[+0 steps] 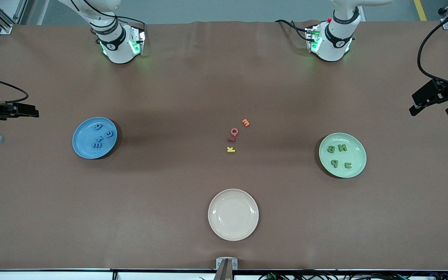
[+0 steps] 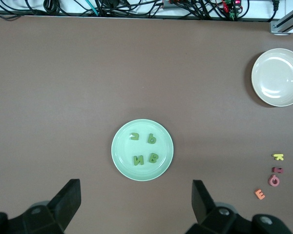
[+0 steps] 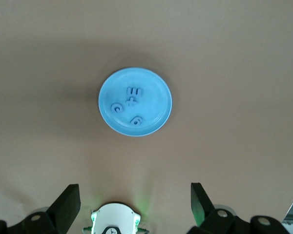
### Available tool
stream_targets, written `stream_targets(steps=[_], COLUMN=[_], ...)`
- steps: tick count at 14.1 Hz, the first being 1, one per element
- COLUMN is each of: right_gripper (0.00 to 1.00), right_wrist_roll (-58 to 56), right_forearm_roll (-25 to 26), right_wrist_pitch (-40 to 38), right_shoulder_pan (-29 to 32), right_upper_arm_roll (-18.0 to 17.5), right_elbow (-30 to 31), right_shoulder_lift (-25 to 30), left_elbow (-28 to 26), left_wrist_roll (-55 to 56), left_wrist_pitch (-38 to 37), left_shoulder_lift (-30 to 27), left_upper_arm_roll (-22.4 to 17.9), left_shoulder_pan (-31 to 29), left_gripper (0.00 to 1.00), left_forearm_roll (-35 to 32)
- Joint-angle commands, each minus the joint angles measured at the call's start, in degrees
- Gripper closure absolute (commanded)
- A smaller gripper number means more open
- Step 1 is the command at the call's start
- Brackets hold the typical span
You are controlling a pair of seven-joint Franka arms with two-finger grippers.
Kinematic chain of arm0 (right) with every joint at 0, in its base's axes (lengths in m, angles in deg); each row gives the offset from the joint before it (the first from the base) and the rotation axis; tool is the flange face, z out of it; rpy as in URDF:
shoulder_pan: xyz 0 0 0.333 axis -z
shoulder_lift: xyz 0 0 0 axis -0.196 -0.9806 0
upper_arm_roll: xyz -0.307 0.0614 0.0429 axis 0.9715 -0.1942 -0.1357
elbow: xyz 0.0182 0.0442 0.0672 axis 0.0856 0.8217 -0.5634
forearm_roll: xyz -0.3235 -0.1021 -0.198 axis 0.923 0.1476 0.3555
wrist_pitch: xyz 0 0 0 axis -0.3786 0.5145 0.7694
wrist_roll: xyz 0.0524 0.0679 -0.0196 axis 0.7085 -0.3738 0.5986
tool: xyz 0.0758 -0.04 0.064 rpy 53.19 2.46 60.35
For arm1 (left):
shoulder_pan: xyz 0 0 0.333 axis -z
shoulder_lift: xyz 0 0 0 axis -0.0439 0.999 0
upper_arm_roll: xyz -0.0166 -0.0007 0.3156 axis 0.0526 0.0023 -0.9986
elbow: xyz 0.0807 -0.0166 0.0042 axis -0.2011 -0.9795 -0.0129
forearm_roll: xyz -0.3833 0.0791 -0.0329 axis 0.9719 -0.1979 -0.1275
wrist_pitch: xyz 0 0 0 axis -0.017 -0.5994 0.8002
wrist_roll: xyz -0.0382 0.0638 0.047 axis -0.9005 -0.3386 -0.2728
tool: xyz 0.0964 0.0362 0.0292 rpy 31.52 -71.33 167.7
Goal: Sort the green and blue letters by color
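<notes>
Several blue letters (image 1: pixel 98 140) (image 3: pixel 132 92) lie on a blue plate (image 1: pixel 82 136) (image 3: pixel 151 85) toward the right arm's end of the table. Several olive green letters (image 1: pixel 336 155) (image 2: pixel 151 139) lie on a pale green plate (image 1: pixel 358 155) (image 2: pixel 123 155) toward the left arm's end. My left gripper (image 1: pixel 432 105) (image 2: pixel 136 200) hangs open and empty high over the table's end, beside the green plate. My right gripper (image 1: pixel 29 112) (image 3: pixel 135 202) hangs open and empty high over the other end, beside the blue plate.
An empty white plate (image 1: pixel 233 214) (image 2: pixel 277 77) sits near the front edge at the middle. Between the coloured plates lie an orange letter (image 1: pixel 246 123), a red one (image 1: pixel 234 132), a dark red one (image 1: pixel 231 139) and a yellow K (image 1: pixel 230 149). The right arm's base (image 3: pixel 115 219) shows behind its gripper.
</notes>
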Motion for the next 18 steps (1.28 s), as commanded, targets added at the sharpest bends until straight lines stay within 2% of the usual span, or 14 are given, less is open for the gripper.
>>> stream_targets(steps=[1,6,9,13,14,16,18], right_gripper=[0.00,0.00,0.00,0.00,0.00,0.00,0.00], right_wrist_roll=[0.26,0.09,-0.18,-0.26,-0.35,-2.19,-3.60], right_forearm_roll=[0.13,-0.83,-1.62,-3.47,-3.47,-3.56,-3.56], right_wrist_pitch=[-1.21,-0.60,-1.30,1.41,3.17,7.03,8.10], right_shoulder_pan=[0.36,-0.43,-0.52,-0.69,-2.18,-9.63,-10.72], right_upper_arm_roll=[-0.76,-1.38,-1.47,-0.24,1.42,10.00,11.45], right_elbow=[-3.52,-3.44,-2.91,5.06,8.22,15.16,18.18], right_shoulder_lift=[-1.21,-0.86,1.77,7.82,10.10,15.46,18.46], left_elbow=[0.65,0.65,0.65,0.65,0.65,0.65,0.65], left_wrist_roll=[0.29,0.20,0.20,0.20,0.20,0.20,0.20], left_wrist_pitch=[-1.05,-1.05,-1.05,-1.05,-1.05,-1.05,-1.05], left_shoulder_lift=[-0.37,-0.37,-0.37,-0.37,-0.37,-0.37,-0.37], left_upper_arm_roll=[0.34,0.34,0.34,0.34,0.34,0.34,0.34], left_shoulder_pan=[-0.02,-0.10,-0.10,-0.10,-0.10,-0.10,-0.10], left_gripper=[0.00,0.00,0.00,0.00,0.00,0.00,0.00], left_forearm_roll=[-1.11,-1.20,-1.20,-1.20,-1.20,-1.29,-1.20])
